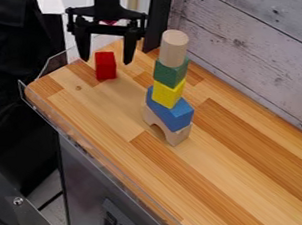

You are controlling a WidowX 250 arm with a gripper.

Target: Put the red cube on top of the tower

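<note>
Five wooden pieces are stacked in the tower (167, 89), which is set upright on the counter (231, 185). The base is formed by an unpainted arch (177, 137). A blue block (172, 113) is carried on the arch, followed upward by a yellow block (168, 93) and a green block (170, 73). The uppermost position is occupied by an unpainted cylinder (174, 47), which is seated upright on the green block.

The red cube (105, 66) is located on the counter, apart from the tower, toward the upper-left end of the work surface. The top of the tower is not occupied by the red cube.

The black gripper (105, 61) is positioned at the upper left of the camera view, with its fingers directed downward. The jaws are released and are spread wide apart. The red cube is seen between and slightly below the fingertips, with a visible gap at each side; it is not grasped. The tower is located to the right of the gripper in the view.

The counter is bordered along its lower-left edge by a transparent guard (93, 152). Gray wood planks (254, 51) are mounted upright beyond the opposite long edge.
</note>
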